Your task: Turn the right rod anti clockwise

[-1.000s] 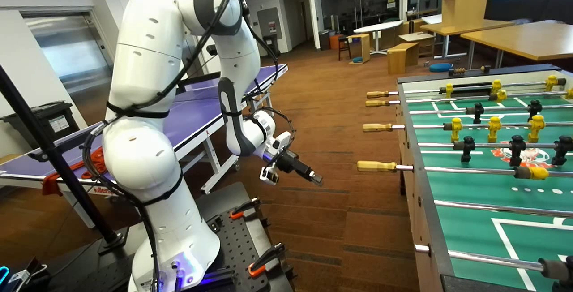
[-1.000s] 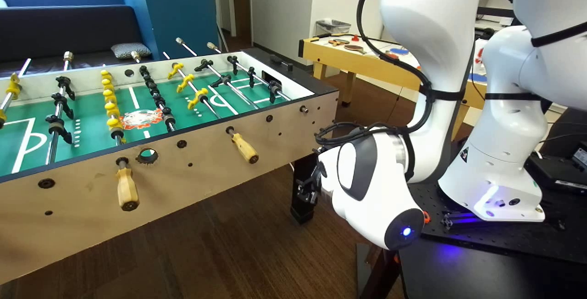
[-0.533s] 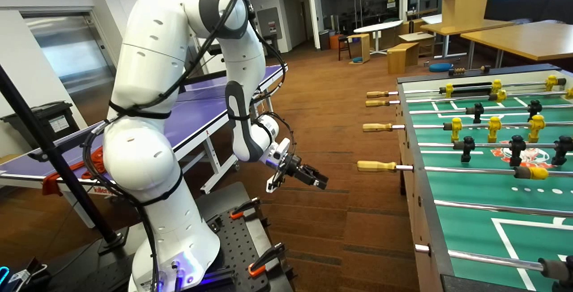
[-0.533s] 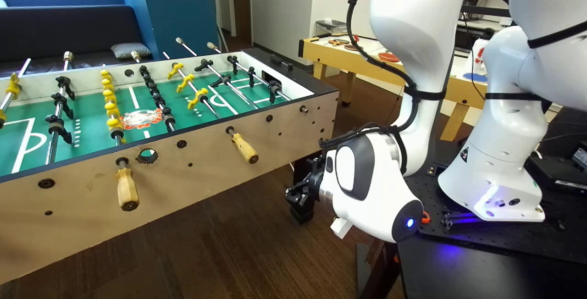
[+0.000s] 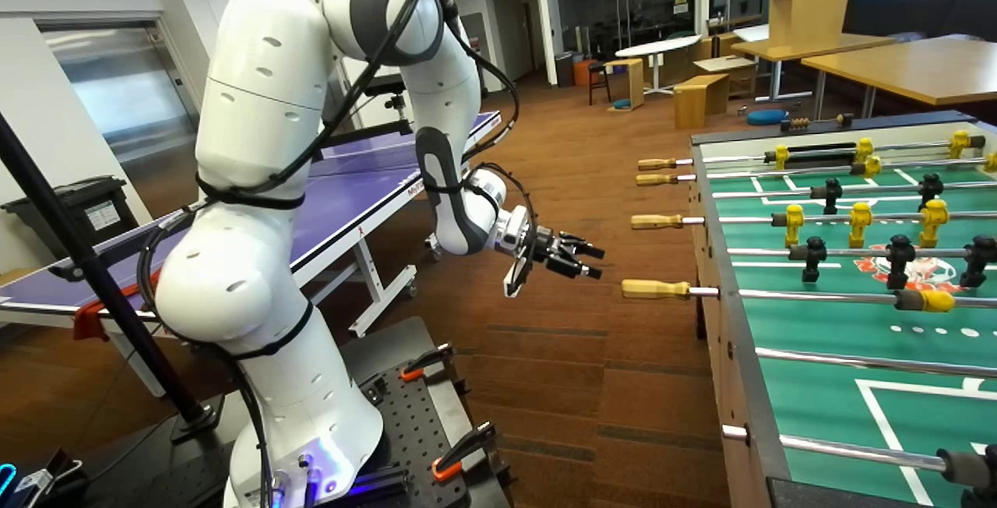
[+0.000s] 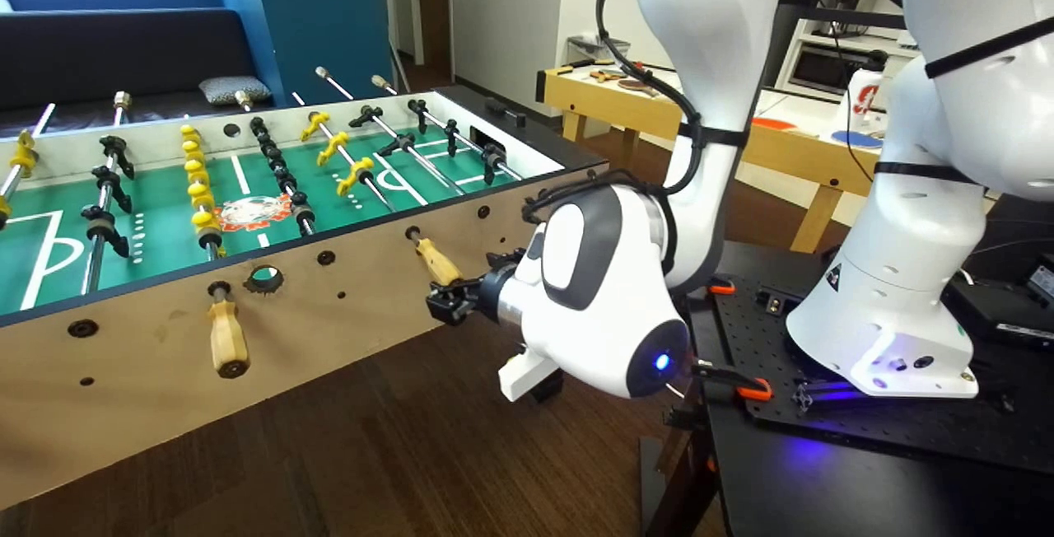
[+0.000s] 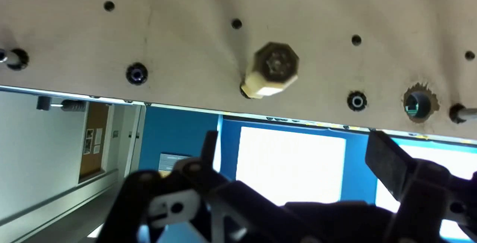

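The nearest rod handle, pale wood, sticks out from the foosball table's side in both exterior views (image 5: 654,288) (image 6: 437,263). In the wrist view the handle (image 7: 276,64) shows end-on with a dark octagonal end. Its metal rod (image 5: 818,298) carries yellow players. My gripper (image 5: 600,262) is open and empty, just short of the handle's end and a little higher in that exterior view. In the wrist view the gripper (image 7: 292,138) has its two black fingers wide apart, with the handle outside the gap. In an exterior view the gripper overlaps the handle's end.
The foosball table's wooden side (image 6: 346,315) has several other handles, such as one further along (image 6: 228,335). A bare rod end (image 5: 734,433) sticks out at the near end. A purple ping-pong table (image 5: 343,204) stands behind the arm. Orange-black clamps (image 5: 463,453) sit on the robot's base.
The arm has reached toward the foosball table and the gripper has come up close to the handle. The gripper has turned, so both fingers now show apart. The handles and rods have not moved.
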`<move>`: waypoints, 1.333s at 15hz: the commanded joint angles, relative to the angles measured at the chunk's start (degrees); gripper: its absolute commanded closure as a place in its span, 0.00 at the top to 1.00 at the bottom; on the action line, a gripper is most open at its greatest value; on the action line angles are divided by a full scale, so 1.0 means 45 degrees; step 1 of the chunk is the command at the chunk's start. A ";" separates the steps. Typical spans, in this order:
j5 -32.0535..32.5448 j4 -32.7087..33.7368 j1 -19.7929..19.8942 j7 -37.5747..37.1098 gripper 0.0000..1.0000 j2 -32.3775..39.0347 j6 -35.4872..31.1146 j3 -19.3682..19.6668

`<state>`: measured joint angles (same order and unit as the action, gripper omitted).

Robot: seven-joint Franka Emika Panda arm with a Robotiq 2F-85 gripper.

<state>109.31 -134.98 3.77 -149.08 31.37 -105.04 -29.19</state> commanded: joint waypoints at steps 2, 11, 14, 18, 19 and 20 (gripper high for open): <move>-0.0095 0.0391 -0.0253 -0.0109 1.00 -0.0377 -0.0515 0.0427; 0.0376 0.0799 0.0949 0.0034 1.00 0.0694 0.0992 -0.0810; 0.0614 0.1082 0.1393 0.0034 1.00 0.1194 0.1915 -0.1297; 0.1009 0.1282 0.1664 0.0035 1.00 0.2142 0.2935 -0.1694; 0.1161 0.1318 0.1714 0.0035 1.00 0.2402 0.3197 -0.1766; 0.1355 0.1379 0.1873 0.0035 1.00 0.2695 0.3495 -0.1931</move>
<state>112.87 -130.20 9.97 -148.93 39.37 -93.63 -35.38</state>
